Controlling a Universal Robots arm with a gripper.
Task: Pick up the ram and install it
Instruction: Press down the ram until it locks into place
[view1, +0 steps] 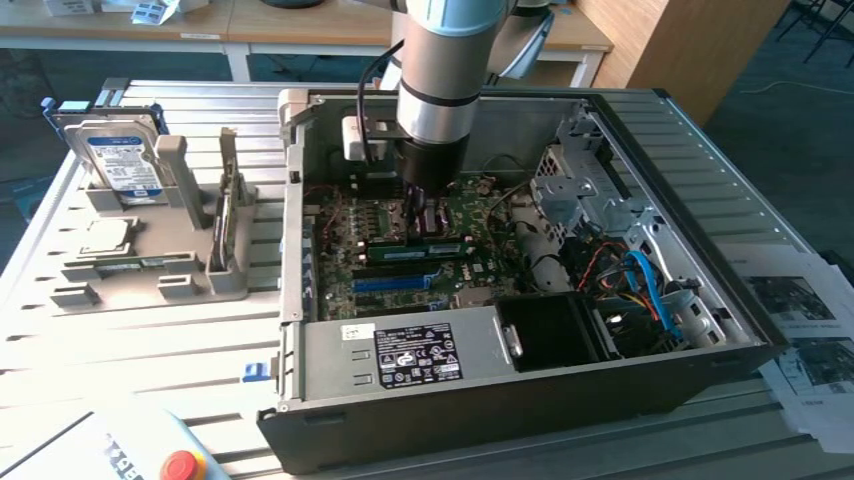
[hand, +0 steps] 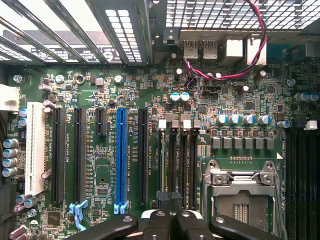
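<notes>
Inside the open computer case (view1: 441, 425), the arm's end effector (view1: 424, 208) is hovering low over the motherboard (hand: 235, 100), its fingers drawn together. The ram (view1: 420, 250) is standing on edge directly beneath the fingertips, lying along the memory slots (hand: 177, 160) beside the long blue slot (hand: 121, 155). Whether the fingers are pinching its top edge or only resting above it cannot be told. The installing step appears to be in hand, with the stick already at the slots and not out on the surface (view1: 160, 340), where the hard drive (view1: 120, 160) is sitting in its holder. Seating it would seem to call for straight, even downward pressure with the stick kept square to its slot.
</notes>
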